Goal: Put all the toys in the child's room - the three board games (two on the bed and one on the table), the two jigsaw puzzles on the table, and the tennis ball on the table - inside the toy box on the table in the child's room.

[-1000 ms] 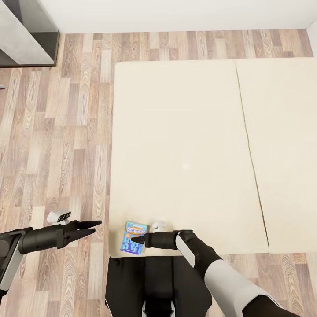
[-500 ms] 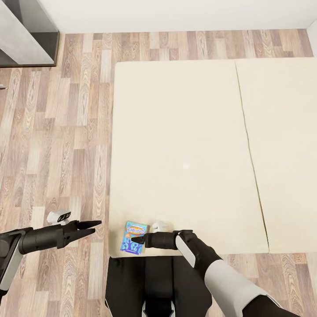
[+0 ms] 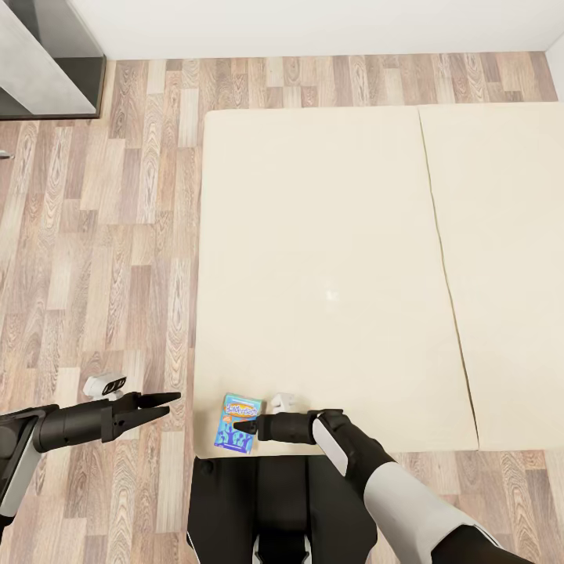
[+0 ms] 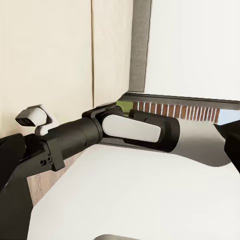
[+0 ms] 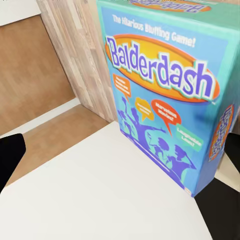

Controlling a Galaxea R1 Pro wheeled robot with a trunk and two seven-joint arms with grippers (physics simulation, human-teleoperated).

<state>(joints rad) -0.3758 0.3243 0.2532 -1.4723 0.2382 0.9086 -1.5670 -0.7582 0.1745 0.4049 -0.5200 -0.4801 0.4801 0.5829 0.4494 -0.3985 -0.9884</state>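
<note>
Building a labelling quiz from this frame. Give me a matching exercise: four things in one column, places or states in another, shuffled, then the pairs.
Things:
1. Blue game box
2. Left claw
3. Right claw
4. Grey desk

Places or states:
A. Over the wood floor, beside the bed, nothing between its fingers
B. In the far left corner of the head view, by the white wall
C. At the near corner of the bed, lying flat
D. At the box, reaching in from the box's right side

Pairs: 1-C, 2-A, 3-D, 4-B
</note>
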